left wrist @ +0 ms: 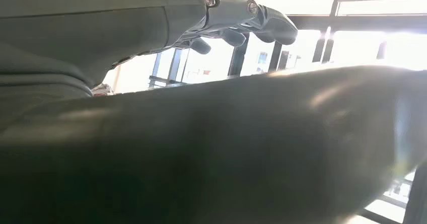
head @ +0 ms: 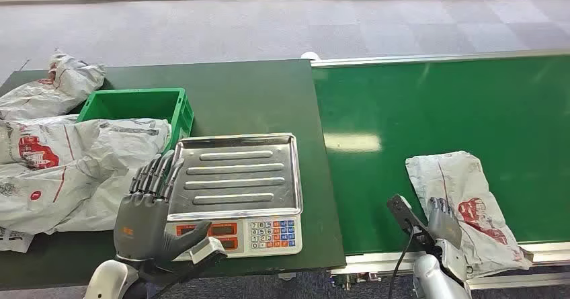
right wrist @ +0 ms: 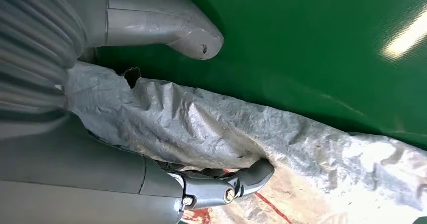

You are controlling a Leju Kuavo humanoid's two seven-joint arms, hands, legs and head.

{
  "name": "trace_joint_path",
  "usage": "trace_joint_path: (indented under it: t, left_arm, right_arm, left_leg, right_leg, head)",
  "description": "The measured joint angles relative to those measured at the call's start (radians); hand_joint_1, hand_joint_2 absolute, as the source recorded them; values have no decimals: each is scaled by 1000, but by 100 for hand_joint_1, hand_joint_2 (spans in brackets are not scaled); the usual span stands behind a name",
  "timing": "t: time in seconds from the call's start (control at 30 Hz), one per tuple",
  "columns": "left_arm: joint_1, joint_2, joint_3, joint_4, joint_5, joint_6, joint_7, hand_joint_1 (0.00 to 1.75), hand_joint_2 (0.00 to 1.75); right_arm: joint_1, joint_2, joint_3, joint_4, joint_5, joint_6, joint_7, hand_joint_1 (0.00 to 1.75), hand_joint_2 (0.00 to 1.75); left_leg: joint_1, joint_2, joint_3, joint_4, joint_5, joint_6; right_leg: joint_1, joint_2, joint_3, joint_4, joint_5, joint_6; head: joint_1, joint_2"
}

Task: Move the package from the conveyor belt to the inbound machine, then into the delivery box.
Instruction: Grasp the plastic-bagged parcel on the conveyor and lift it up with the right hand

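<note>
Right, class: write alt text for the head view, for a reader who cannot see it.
A grey plastic package lies on a green conveyor belt, with the robot's right hand resting on its near edge. To the left, a dark table carries a steel-topped scale, a green crate and more grey bags; the left hand hovers by the scale.

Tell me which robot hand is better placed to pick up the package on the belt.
The right robot hand: it already rests on the package, fingers pressing into it. The left robot hand hovers far off by the scale.
</note>
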Motion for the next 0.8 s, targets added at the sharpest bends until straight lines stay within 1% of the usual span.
trace_joint_path:
  t: [0.13,0.17,0.27,0.37,0.53,0.67,0.8]
  left_arm:
    - [-5,-2,-9,7,21,5,-6,0,0]
    - [-5,-2,-11,8,25,7,-9,0,0]
    - [-5,-3,-14,13,33,13,-15,0,0]
    - [-5,-3,-16,19,43,23,-21,0,0]
    - [-6,-3,-17,24,57,25,-31,0,0]
    - [-9,-3,-18,26,73,27,-39,0,0]
    - [-10,-3,-18,26,85,31,-43,0,0]
  right_arm:
    - [-1,-2,20,13,34,0,82,0,175]
    - [2,-3,24,14,42,0,91,0,175]
    - [12,-5,27,11,61,-13,95,0,175]
    - [25,-7,27,-1,87,-28,96,0,175]
    - [30,-12,27,-15,121,-4,114,0,175]
    - [26,-12,31,-15,141,18,138,175,175]
    - [26,-12,38,-14,179,13,180,175,175]
  left_leg:
    - [0,-5,14,0,-1,3]
    - [0,-6,19,0,-2,4]
    - [0,-10,27,0,-3,6]
    - [0,-13,28,0,-3,7]
    - [0,-14,28,0,-4,8]
    - [0,-14,30,0,-5,9]
    - [0,-14,31,0,-6,11]
  right_leg:
    - [0,-5,16,-3,-4,3]
    - [0,-7,20,-5,-5,4]
    - [0,-9,26,-6,-5,5]
    - [0,-12,28,-7,-6,6]
    - [0,-12,30,-9,-7,6]
    - [0,-12,31,-10,-8,7]
    - [0,-13,34,-10,-9,9]
  head:
    - [0,0]
    - [0,0]
    - [0,0]
    - [0,0]
    - [0,0]
    - [0,0]
    - [0,0]
